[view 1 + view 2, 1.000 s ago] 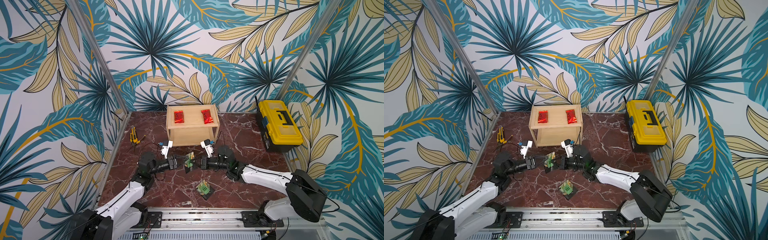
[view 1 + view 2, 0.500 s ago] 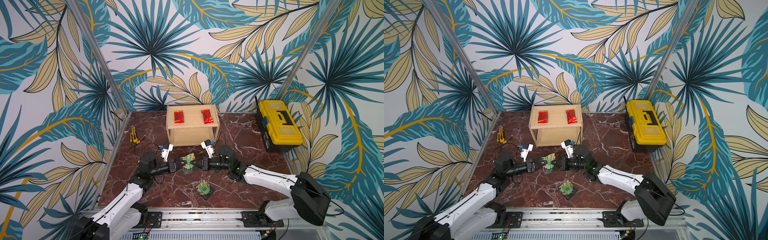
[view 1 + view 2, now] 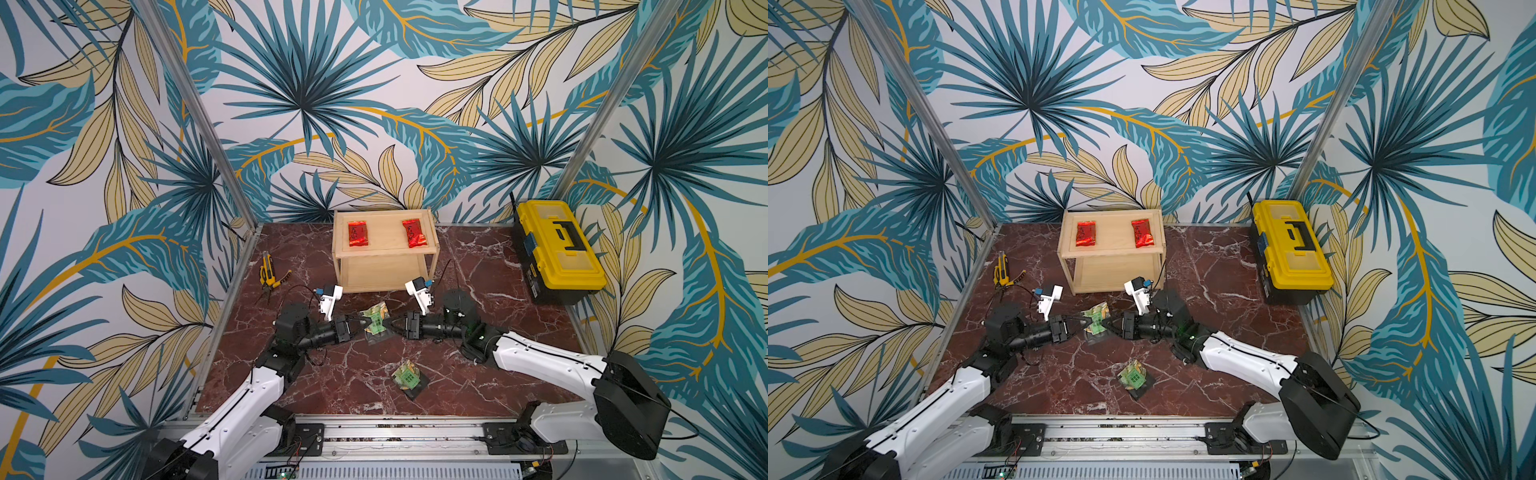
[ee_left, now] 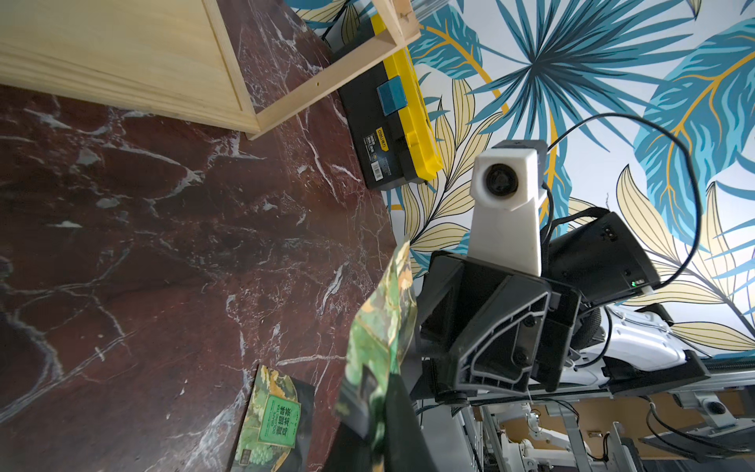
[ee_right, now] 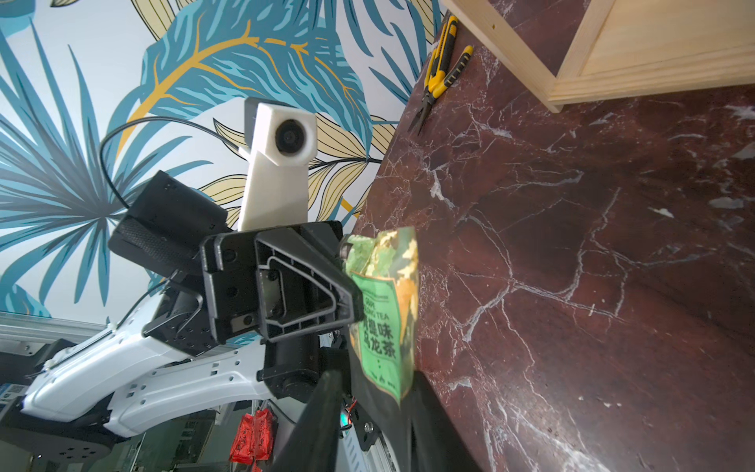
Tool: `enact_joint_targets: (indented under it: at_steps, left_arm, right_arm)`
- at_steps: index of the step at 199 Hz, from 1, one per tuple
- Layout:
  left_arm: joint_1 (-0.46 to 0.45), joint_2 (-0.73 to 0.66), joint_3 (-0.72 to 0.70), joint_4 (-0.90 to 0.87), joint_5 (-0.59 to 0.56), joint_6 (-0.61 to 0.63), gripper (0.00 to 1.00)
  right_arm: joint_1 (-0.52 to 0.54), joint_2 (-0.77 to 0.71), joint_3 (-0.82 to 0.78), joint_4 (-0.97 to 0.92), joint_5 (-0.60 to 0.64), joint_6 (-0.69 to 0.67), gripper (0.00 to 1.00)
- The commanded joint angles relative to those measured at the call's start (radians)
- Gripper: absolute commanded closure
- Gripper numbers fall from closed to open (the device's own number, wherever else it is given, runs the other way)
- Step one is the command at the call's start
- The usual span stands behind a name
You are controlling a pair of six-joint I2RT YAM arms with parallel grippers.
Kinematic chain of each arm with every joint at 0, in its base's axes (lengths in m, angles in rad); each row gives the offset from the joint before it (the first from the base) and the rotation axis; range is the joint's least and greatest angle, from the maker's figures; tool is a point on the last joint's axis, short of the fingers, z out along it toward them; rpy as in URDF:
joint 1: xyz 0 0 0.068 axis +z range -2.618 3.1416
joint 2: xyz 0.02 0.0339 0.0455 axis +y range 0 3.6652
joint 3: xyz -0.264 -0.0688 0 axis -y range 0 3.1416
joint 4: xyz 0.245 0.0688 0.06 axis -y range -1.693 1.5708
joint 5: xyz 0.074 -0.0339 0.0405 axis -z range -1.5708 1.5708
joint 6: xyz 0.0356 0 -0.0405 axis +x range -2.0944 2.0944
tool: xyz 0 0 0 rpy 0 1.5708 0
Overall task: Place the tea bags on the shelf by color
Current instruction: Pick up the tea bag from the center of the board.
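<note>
- Red marble tbl (image 3: 482, 266): wood shelf (image 3: 384, 252), yellow toolbox (image 3: 557, 249), cutter (image 3: 264, 269), pliers (image 3: 279, 281), 1 green tea bag (image 3: 407, 374) lying flat.
- Shelf top tier: 2 red tea bags (image 3: 358, 233) (image 3: 414, 233), well apart.

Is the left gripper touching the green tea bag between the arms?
Touching. In the right wrist view the left gripper pinches the edge of the green tea bag with closed tips, no gap showing.

The lying green tea bag (image 4: 271, 421) reads "GRAPE OOLONG TEA". The held green tea bag (image 5: 382, 318) shows "乌龙茶". The toolbox (image 4: 388, 135) bears "deli"
</note>
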Motion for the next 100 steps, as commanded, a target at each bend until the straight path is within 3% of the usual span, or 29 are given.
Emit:
enact_joint_targets:
  at_steps: [1, 100]
  left_arm:
    - [0.019, -0.023, 0.04, 0.046, 0.02, -0.021, 1.0]
    - [0.026, -0.036, 0.031, 0.084, 0.049, -0.05, 1.0]
  right_arm:
    - [-0.005, -0.019, -0.049, 0.08, -0.022, 0.055, 0.67]
    - [-0.004, 0.017, -0.06, 0.147, -0.006, 0.079, 0.79]
